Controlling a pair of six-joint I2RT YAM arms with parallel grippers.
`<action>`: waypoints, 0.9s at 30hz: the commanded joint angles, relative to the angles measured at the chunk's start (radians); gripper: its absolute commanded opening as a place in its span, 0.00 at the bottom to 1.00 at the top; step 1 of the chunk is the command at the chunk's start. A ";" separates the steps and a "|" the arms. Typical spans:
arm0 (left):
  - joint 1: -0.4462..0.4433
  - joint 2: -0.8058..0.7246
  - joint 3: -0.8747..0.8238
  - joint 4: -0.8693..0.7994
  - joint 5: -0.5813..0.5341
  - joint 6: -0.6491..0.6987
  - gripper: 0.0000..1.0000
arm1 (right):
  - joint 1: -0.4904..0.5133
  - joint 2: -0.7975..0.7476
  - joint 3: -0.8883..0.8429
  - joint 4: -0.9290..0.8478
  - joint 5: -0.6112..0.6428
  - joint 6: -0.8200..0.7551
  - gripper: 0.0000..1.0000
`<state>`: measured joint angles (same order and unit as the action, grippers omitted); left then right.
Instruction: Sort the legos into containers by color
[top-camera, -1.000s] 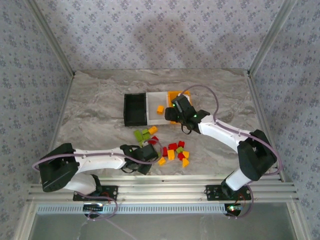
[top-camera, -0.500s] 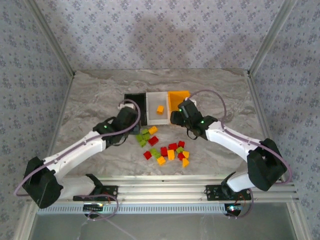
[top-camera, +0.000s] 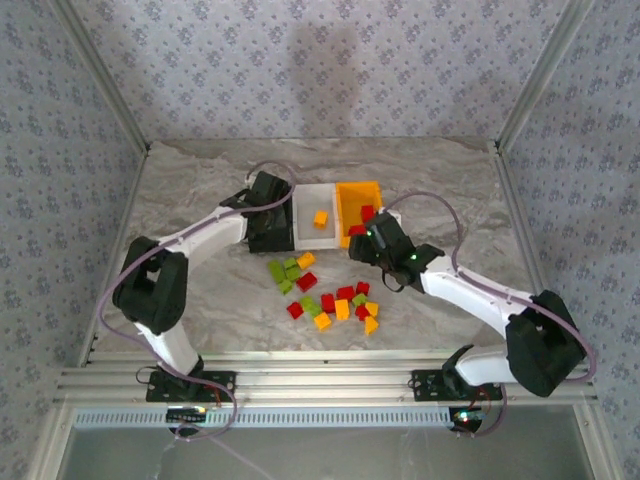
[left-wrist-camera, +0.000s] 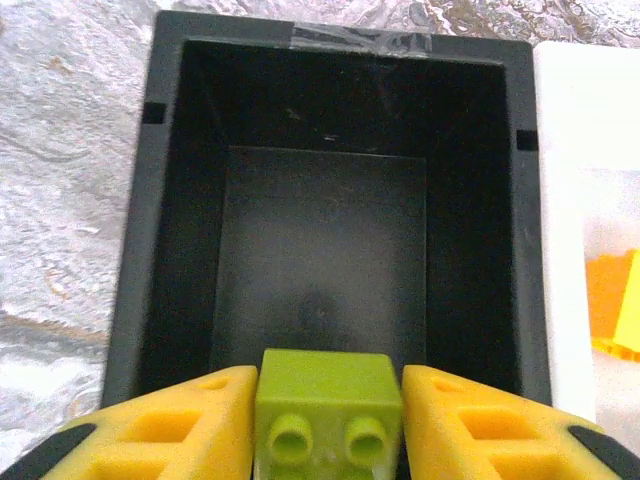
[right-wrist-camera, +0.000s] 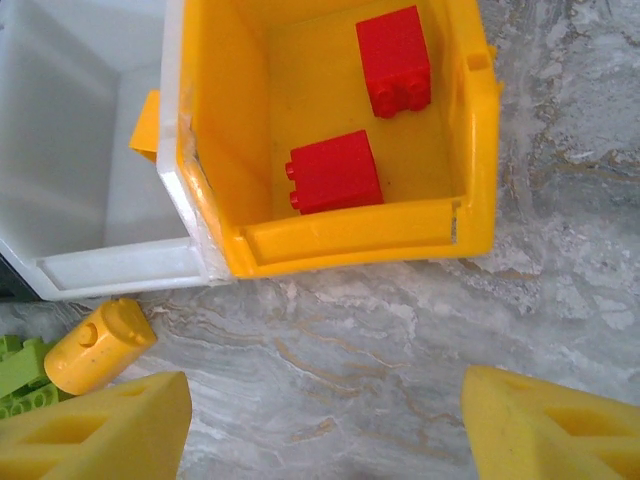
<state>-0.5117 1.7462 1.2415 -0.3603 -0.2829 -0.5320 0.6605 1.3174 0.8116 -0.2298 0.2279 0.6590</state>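
Green lego (left-wrist-camera: 323, 395) btwn left tool (left-wrist-camera: 327, 410) fingers (left-wrist-camera: 170, 425)

Three open-top bins stand joined in a row at the centre of the overhead view: the black bin (top-camera: 272, 236) left, the white bin (top-camera: 310, 240) in the middle, the orange-yellow bin (top-camera: 352, 196) right.

A lime brick (left-wrist-camera: 325, 382), studs toward the lens, is pinched between the pads of the left gripper (left-wrist-camera: 328, 402) over the black bin.

The white bin holds one orange brick (top-camera: 320, 218). The orange-yellow bin holds two red bricks (right-wrist-camera: 336, 172), lying apart on its floor.

The loose bricks (top-camera: 340, 305) in red, lime and orange are scattered just below the bins. Among them a rounded yellow piece (right-wrist-camera: 100, 345) lies on its side near the white bin's corner.
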 joint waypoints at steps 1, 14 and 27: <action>0.003 -0.004 0.057 -0.015 0.027 0.006 0.59 | 0.001 -0.034 -0.020 -0.019 -0.021 0.010 0.74; -0.115 -0.383 -0.164 0.064 0.146 -0.048 1.00 | 0.088 0.031 -0.007 0.016 -0.133 -0.088 0.76; -0.163 -0.887 -0.585 -0.074 0.101 -0.174 1.00 | 0.237 0.401 0.251 0.057 -0.082 -0.165 0.76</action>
<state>-0.6743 0.9363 0.6846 -0.3733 -0.1532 -0.6609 0.8890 1.6581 1.0065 -0.1627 0.1184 0.5148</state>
